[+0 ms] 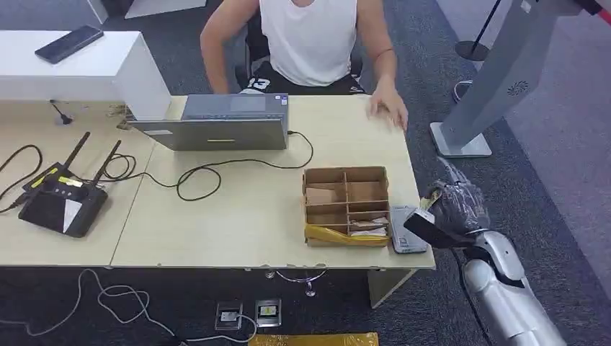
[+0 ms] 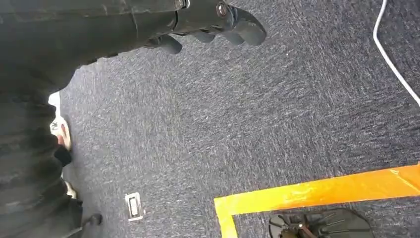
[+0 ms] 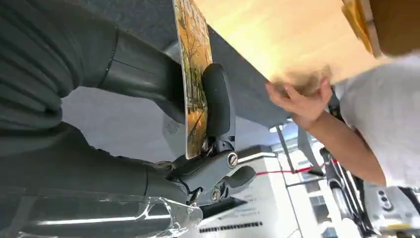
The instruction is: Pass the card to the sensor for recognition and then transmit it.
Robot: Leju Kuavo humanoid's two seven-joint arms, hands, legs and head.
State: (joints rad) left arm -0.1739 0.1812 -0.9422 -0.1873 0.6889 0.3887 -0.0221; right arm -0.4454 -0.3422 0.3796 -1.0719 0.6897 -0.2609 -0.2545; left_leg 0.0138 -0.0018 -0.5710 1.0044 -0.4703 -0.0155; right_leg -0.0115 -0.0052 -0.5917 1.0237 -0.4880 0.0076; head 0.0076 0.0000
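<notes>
Card (image 3: 194, 69), thin, flat and glossy, stands pinched edge-on between the right hand's (image 3: 148, 148) thumb and fingers; so narrow a grip could let it slip. From the head view, that hand (image 1: 450, 213) hovers beside the grey slab-like sensor (image 1: 407, 229) at the desk's (image 1: 238, 216) corner. Over speckled carpet, the left hand (image 2: 208, 22) hangs open and empty.

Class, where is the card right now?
The card is held on edge in the right hand, pinched between thumb and fingers, at the table's right end beside the sensor and cardboard box.
</notes>
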